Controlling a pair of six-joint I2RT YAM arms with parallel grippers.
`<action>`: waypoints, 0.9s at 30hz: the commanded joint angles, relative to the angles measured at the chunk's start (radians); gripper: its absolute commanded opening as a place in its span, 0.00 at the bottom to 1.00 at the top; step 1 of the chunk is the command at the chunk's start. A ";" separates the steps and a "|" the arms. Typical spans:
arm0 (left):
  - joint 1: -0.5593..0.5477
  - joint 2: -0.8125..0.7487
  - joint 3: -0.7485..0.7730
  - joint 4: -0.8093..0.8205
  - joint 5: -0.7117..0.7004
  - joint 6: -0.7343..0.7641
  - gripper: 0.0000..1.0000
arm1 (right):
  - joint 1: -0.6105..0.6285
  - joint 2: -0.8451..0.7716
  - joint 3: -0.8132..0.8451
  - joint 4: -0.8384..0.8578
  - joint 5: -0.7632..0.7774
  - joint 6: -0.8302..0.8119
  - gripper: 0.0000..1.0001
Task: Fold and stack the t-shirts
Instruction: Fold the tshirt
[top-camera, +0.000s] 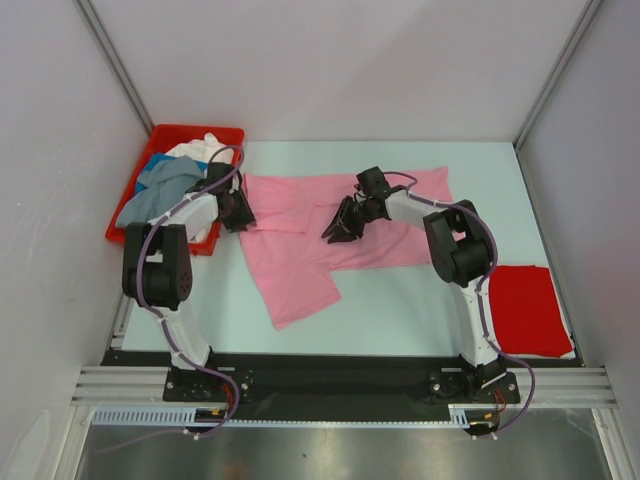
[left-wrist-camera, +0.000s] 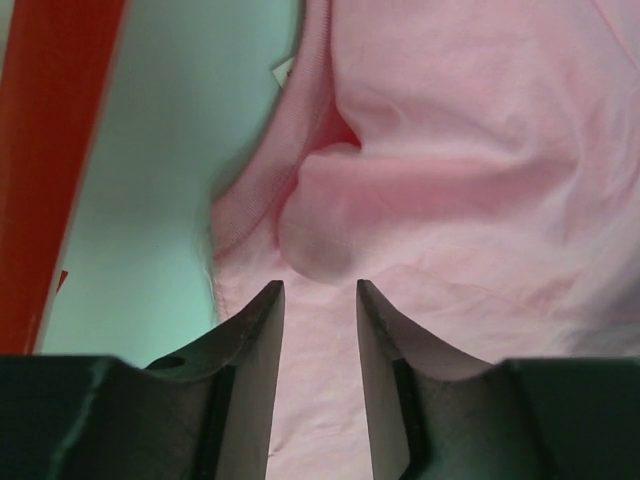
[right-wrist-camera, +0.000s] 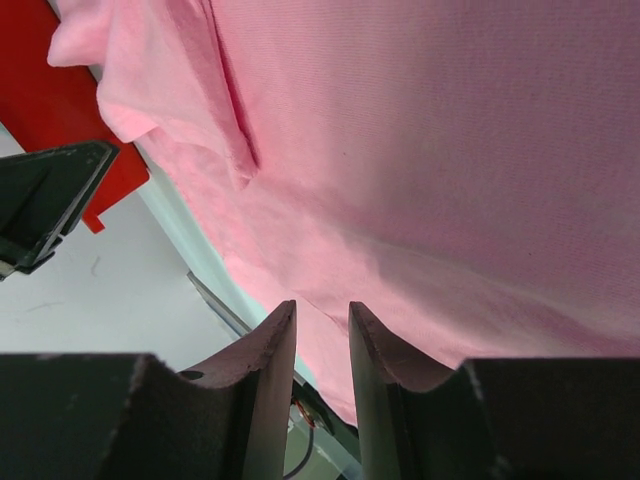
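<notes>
This was a robot test cell in a lab: a pale table (top-camera: 400, 300) stood inside plain white walls (top-camera: 350, 60) with bare metal frame posts (top-camera: 120, 65), and two arms were bolted to an aluminium rail (top-camera: 340, 385) at its near edge.

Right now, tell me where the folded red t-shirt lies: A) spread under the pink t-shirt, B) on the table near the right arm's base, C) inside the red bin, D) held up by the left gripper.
B: the folded red t-shirt lies flat on the table beside the right arm's base, apart from the pink t-shirt.
</notes>
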 joint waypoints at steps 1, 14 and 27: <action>0.019 0.029 0.046 -0.006 -0.025 -0.007 0.41 | 0.011 -0.047 0.006 0.051 -0.016 -0.004 0.34; 0.022 0.078 0.064 0.007 -0.021 0.011 0.44 | 0.041 0.100 0.138 0.179 -0.011 0.101 0.39; 0.022 0.125 0.124 0.019 0.004 0.019 0.42 | 0.051 0.132 0.170 0.176 -0.007 0.105 0.39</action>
